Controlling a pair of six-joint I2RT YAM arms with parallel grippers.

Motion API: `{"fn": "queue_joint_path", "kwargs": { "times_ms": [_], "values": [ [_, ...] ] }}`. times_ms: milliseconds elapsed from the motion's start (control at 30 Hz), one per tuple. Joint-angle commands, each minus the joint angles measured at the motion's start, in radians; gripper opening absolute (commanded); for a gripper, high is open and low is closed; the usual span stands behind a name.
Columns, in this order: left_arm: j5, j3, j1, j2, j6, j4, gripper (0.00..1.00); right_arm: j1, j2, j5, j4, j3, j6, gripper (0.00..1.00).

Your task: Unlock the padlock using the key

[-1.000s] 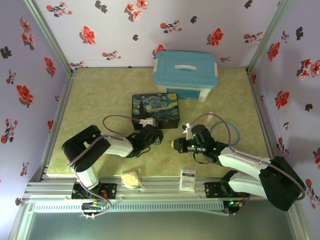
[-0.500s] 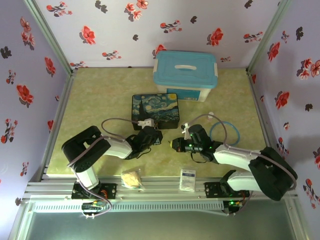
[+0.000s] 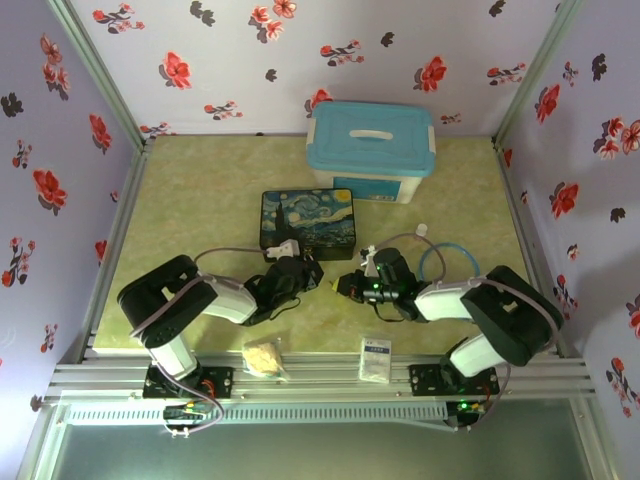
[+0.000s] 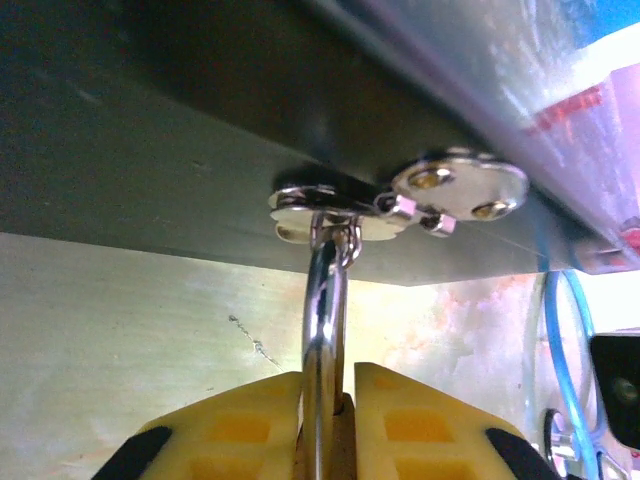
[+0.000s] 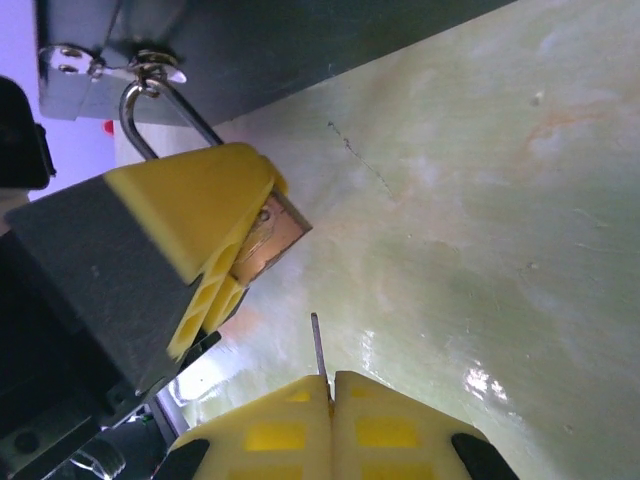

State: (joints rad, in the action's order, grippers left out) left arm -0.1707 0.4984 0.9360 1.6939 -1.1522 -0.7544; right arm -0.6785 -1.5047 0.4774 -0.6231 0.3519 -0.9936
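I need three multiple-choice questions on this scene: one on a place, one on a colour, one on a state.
1. The padlock hangs from: A) the hasp of the painted tin box; B) a hook on the wall; C) nothing.
2. The lid of the plastic container is: A) red; B) light blue; C) black.
3. The key is: A) in the keyhole; B) on the table; C) in the right gripper, short of the padlock.
Answers: A, the shackle passes through the hasp; B, it looks light blue; C, the gripper pinches it, tip apart from the padlock.
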Motion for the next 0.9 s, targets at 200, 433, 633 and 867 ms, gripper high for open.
{"fn": "queue_joint_path", "kwargs": {
  "times_ms": [200,433,633,867],
  "values": [
    [0.004,-0.035,-0.007,-0.004,-0.096,-0.162,0.03,0.011,-0.145,0.070,-0.380,-0.038,-0.184,0.00],
    [0.002,-0.052,-0.008,0.049,-0.155,-0.282,0.01,0.020,-0.238,0.090,-0.555,-0.055,-0.244,0.00],
    [-0.001,-0.045,-0.006,0.028,-0.139,-0.253,0.00,0.030,-0.325,0.109,-0.714,-0.062,-0.293,0.00],
    [0.016,-0.038,-0.006,0.043,-0.158,-0.280,0.00,0.038,-0.340,0.113,-0.761,-0.062,-0.285,0.00]
  ]
}}
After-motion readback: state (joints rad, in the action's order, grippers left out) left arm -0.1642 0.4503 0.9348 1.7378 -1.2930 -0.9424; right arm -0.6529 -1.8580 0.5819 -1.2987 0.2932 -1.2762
